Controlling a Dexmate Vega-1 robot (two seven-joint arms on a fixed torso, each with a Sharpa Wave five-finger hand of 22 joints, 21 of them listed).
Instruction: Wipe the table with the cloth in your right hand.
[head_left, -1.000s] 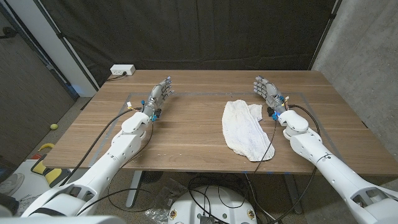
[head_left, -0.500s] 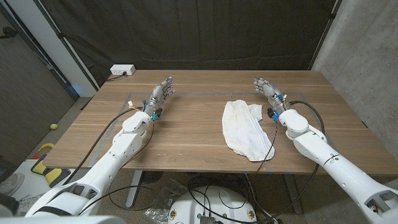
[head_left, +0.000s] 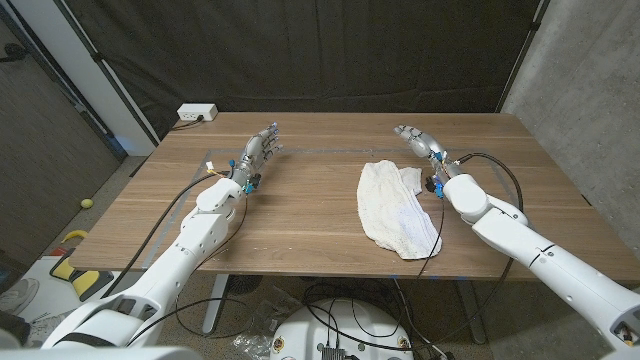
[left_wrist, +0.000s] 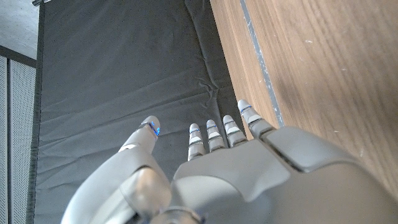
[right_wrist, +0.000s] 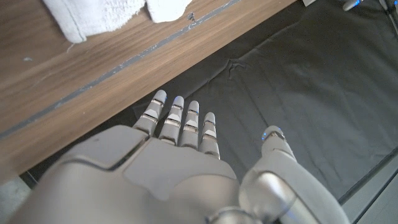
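Right hand (head_left: 417, 139) hovers near the far edge of the table (head_left: 300, 215), fingers straight and apart, holding nothing. Its wrist view looks along the hand's back (right_wrist: 180, 155) and catches the far end of the cloth (right_wrist: 106, 15) lying on the wood off to the side of the fingertips. From the head camera, the white cloth (head_left: 397, 207) lies crumpled just beside that arm, toward the table's middle. On the other side, the left hand (head_left: 259, 152) is spread and empty too; its wrist view (left_wrist: 249, 174) shows fingers over bare wood and a dark curtain (left_wrist: 124, 74).
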